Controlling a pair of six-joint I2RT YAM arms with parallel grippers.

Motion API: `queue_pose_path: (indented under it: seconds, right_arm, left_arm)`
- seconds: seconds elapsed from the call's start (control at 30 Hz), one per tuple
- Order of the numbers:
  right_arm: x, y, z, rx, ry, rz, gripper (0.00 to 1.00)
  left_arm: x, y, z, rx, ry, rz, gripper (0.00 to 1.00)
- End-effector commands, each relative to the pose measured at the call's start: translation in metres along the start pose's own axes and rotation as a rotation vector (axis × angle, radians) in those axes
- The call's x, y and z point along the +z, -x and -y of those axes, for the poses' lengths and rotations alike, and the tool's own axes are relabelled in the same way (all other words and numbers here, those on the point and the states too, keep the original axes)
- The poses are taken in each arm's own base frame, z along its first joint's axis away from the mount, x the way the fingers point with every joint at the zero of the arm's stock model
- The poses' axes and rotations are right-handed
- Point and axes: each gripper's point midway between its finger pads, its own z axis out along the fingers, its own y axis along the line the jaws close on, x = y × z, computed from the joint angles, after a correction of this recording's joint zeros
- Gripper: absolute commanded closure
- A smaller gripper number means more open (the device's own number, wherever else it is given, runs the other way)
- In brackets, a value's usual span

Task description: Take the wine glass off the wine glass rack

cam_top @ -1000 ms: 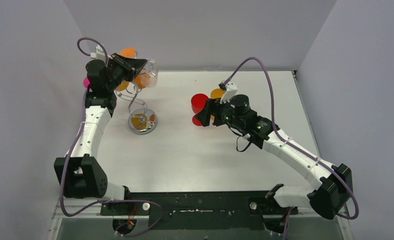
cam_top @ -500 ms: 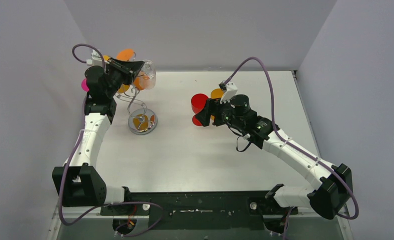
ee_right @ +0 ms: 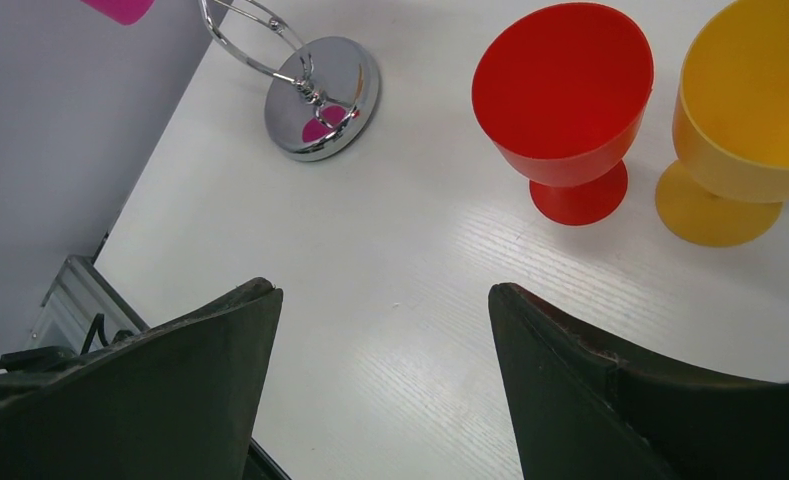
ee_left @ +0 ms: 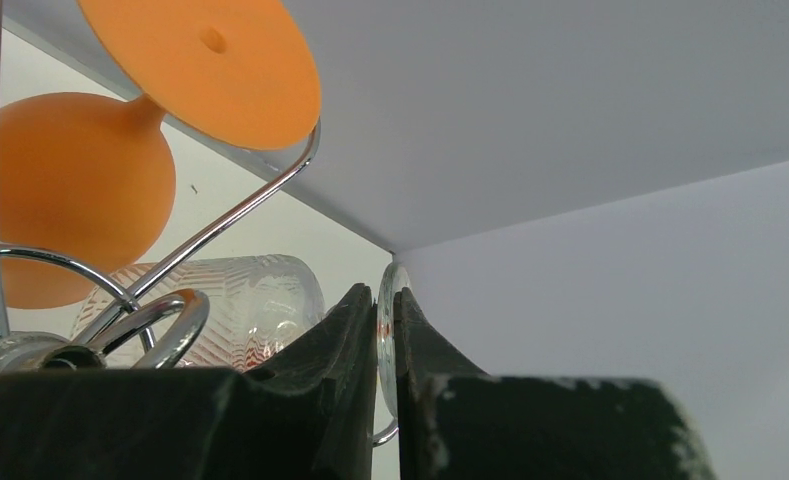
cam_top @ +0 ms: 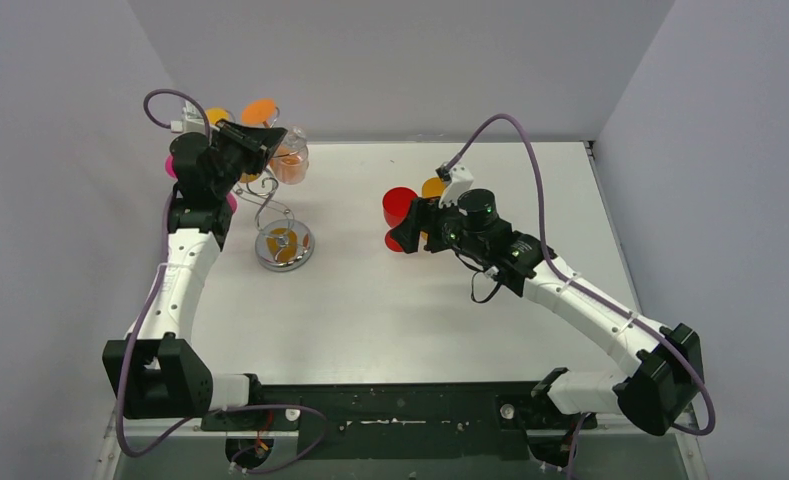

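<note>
Tightly, left claw (ee_left: 384,305) pinches the wine glass (ee_left: 260,295) — beside the rack (cam_top: 284,248).

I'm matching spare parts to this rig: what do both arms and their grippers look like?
The left arm and right arm have white links, black joints and a looping purple cable each. The left gripper and right gripper have black wedge-shaped fingers; the left's are chipped.

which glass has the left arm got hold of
The clear patterned glass: its thin foot is pinched between the left fingers. The orange glass hangs free on the rack; the red glass and yellow glass stand on the table.
</note>
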Motion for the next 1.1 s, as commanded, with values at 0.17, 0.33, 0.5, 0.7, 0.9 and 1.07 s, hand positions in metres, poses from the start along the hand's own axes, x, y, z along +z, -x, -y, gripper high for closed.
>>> queue_pose_path:
  seconds: [0.17, 0.33, 0.5, 0.7, 0.9, 1.07]
  right_arm:
    - [0.006, 0.015, -0.006, 0.008, 0.017, 0.036, 0.22]
    - [0.005, 0.015, -0.005, 0.008, 0.013, 0.044, 0.22]
    - [0.005, 0.013, -0.003, 0.008, 0.008, 0.041, 0.22]
    - [0.006, 0.014, -0.004, 0.012, 0.01, 0.043, 0.22]
    - [0.006, 0.014, -0.005, 0.014, 0.016, 0.04, 0.22]
    - [0.006, 0.015, -0.006, 0.014, 0.018, 0.045, 0.22]
  left_arm:
    - [-0.015, 0.033, 0.042, 0.12, -0.059, 0.127, 1.0]
    - [-0.017, 0.038, 0.044, 0.146, -0.042, 0.143, 1.0]
    - [-0.019, 0.042, 0.041, 0.161, -0.019, 0.164, 1.0]
    - [-0.015, 0.046, 0.042, 0.056, -0.094, 0.186, 1.0]
    - [-0.005, 0.047, 0.032, -0.042, -0.149, 0.177, 1.0]
    - [-0.006, 0.047, 0.032, -0.012, -0.149, 0.177, 1.0]
